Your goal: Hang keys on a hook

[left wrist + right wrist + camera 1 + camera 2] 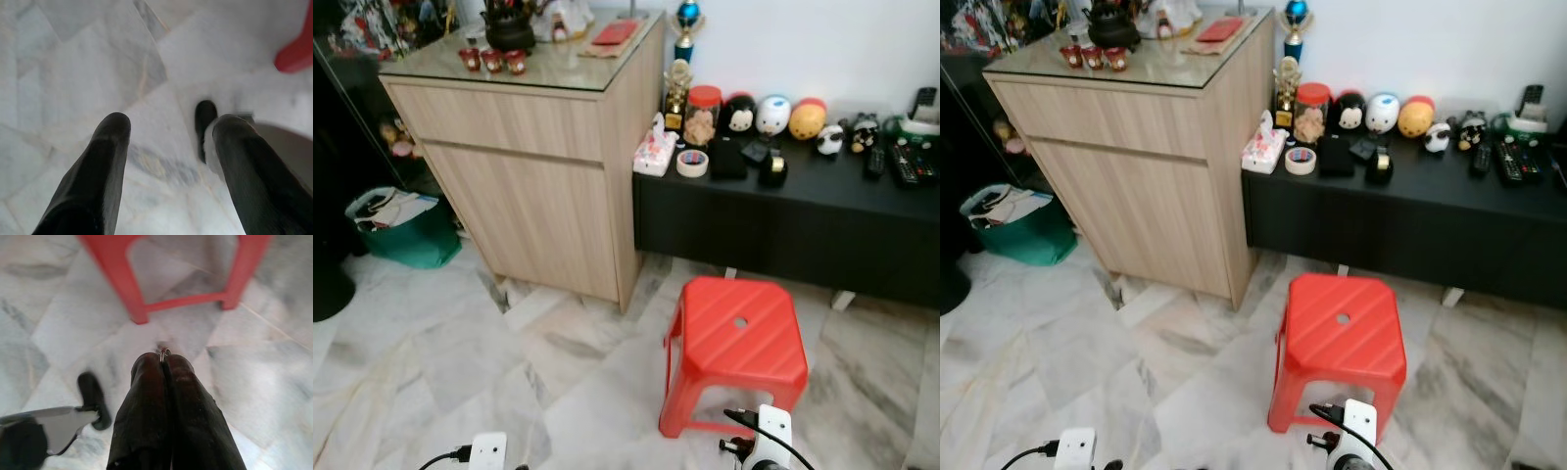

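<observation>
Pinching a small metal key ring [164, 354] between its fingertips, the right gripper [165, 363] has both black fingers pressed together, and only the top loop of the ring pokes out above them. The keys themselves cannot be made out. This gripper hangs low over the pale marble floor [274, 377], just short of the legs of a red plastic stool [128, 281].

Left gripper [168, 129]: fingers spread wide apart, nothing between them, pointing down at the floor tiles.

Head views: the stool [737, 340] stands on the floor in front of a low black console [803, 211]. On the console top, a tape roll [692, 163], a tissue pack [654, 153], small round figurines [773, 115] and remote controls [908, 163]. A light wood cabinet [533, 176] stands to the console's left, touching it, with a green bag [406, 227] on the floor beyond it.
</observation>
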